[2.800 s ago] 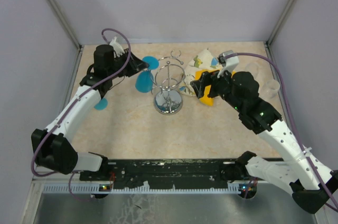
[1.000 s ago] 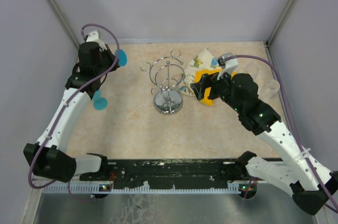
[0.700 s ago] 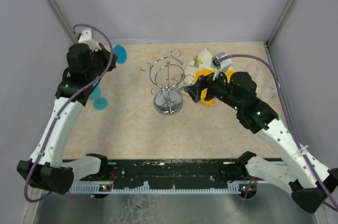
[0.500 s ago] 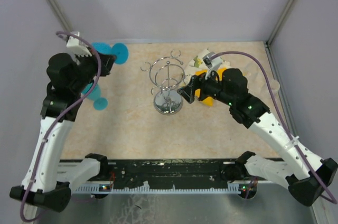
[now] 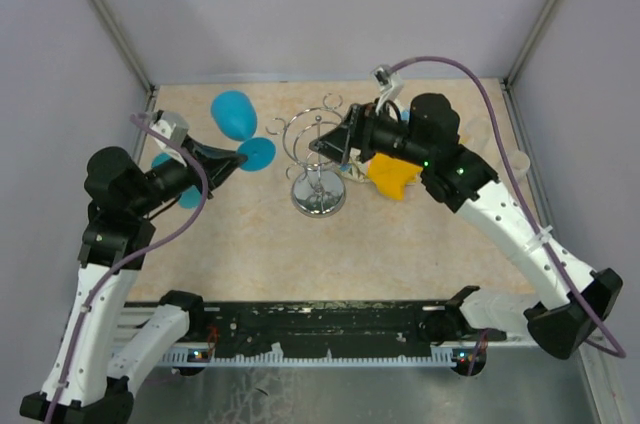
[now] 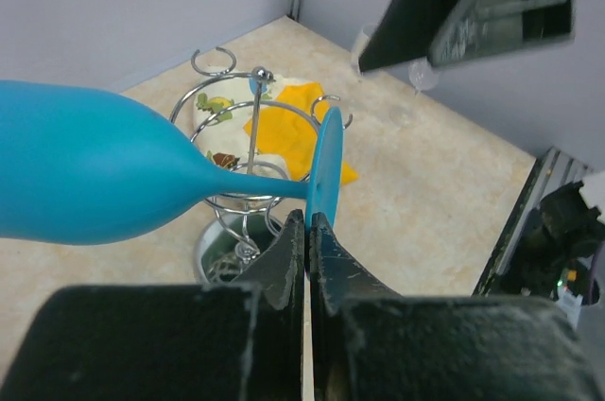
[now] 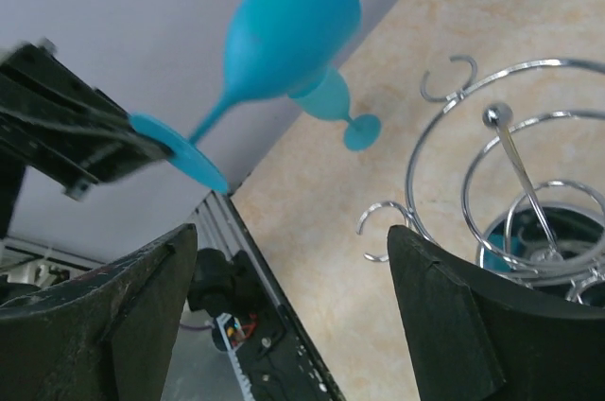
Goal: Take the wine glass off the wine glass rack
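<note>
My left gripper point(image 5: 240, 157) is shut on the round foot of a blue wine glass point(image 5: 232, 114). It holds the glass in the air, on its side, left of the chrome wine glass rack point(image 5: 318, 159) and apart from it. In the left wrist view the fingertips point(image 6: 308, 221) pinch the foot, with the bowl point(image 6: 85, 174) to the left and the rack point(image 6: 248, 150) behind. My right gripper point(image 5: 333, 144) is open and empty just above the rack's looped arms. In the right wrist view the gripper point(image 7: 293, 311) shows the held glass point(image 7: 288, 23) and the rack point(image 7: 510, 183).
A second blue wine glass point(image 7: 333, 101) stands on the table at the left, partly hidden by my left arm point(image 5: 189, 200). A yellow cloth point(image 5: 392, 174) lies right of the rack. A clear cup point(image 5: 517, 162) stands by the right wall. Walls close in three sides.
My left arm pulled the blue glass away from the rack to the left, drew back and tipped it onto its side. My right gripper moved left to above the rack.
</note>
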Robot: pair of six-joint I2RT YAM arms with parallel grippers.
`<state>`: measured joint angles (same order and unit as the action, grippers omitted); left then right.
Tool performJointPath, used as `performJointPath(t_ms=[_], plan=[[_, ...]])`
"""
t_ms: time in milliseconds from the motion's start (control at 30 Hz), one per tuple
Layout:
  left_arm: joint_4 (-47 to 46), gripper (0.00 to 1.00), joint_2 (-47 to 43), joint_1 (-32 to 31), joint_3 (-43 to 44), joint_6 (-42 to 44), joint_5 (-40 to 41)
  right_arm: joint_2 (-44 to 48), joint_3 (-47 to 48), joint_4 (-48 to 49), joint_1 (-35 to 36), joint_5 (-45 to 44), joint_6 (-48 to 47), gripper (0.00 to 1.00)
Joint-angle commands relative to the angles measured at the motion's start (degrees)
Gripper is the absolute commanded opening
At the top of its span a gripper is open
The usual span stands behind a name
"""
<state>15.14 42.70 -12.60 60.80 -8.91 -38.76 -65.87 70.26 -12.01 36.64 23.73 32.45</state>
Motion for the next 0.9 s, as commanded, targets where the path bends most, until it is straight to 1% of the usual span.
performJointPath(t_ms=[0,133,267,333,400,433,667,867], plan=[[-2.64,0.0,-2.84,0.12,-2.09,7.52,-5.17,-4.25,10.18,2.44,0.0,2.85,3.66,0.82],[-3.47,0.0,-4.02,0.08,-2.61,8.46,-7.6,-11.21,17.53,2.35,-0.48,8.48,7.82,0.83],[-4.06,0.0,-3.92,0.05,-2.44,8.46,-9.91,-17.56,22.14,3.79,-0.6,13.72,12.62,0.83],[-4.83,0.0,-4.15,0.08,-2.08,8.41,-11.19,-19.63,23.26,4.79,-0.61,15.08,15.0,0.88],[-5.66,0.0,-4.41,0.03,-1.62,8.3,-11.99,-20.67,23.08,8.35,-0.74,16.24,18.26,0.98],[-6.11,0.0,-4.55,0.03,-1.49,8.33,-12.02,-21.24,23.05,9.97,-0.7,17.11,20.14,0.99],[-6.67,0.0,-3.46,-0.06,-0.93,7.92,-13.53,-27.65,26.05,18.64,-0.61,22.65,32.2,0.99],[-7.56,0.0,-3.63,-0.14,-1.87,7.24,-13.88,-33.25,28.75,23.7,0.06,25.38,37.92,0.99]])
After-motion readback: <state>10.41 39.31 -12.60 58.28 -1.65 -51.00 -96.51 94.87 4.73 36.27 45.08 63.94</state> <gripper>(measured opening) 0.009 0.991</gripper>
